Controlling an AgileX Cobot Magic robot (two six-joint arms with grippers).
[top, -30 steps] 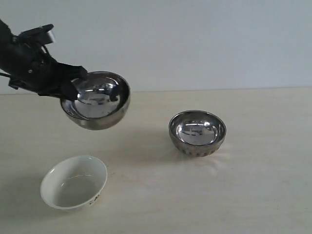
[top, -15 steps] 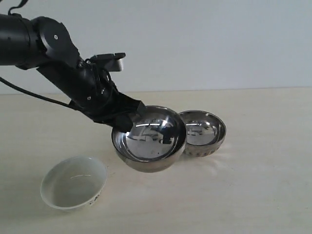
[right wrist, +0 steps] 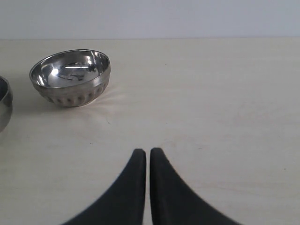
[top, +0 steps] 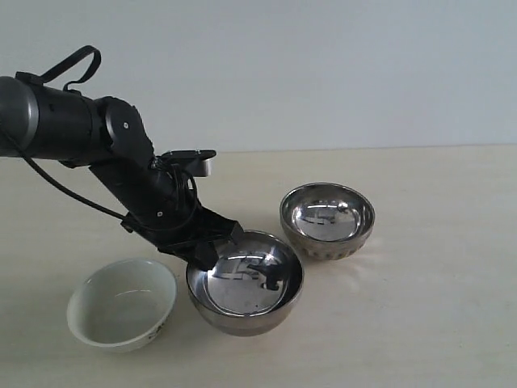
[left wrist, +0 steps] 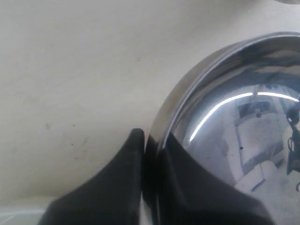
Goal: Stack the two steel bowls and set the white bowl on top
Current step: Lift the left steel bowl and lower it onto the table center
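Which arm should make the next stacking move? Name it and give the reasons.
Left. The left gripper has its fingers clamped on the rim of the smooth round steel bowl, near the ribbed round steel bowl. The right gripper is shut on nothing, apart from both.

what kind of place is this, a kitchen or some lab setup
Most likely a robot test bench, not a kitchen: a bare tabletop against a blank wall, a robot arm whose left gripper holds the smooth steel bowl by its rim, and only the ribbed steel bowl and white bowl besides.
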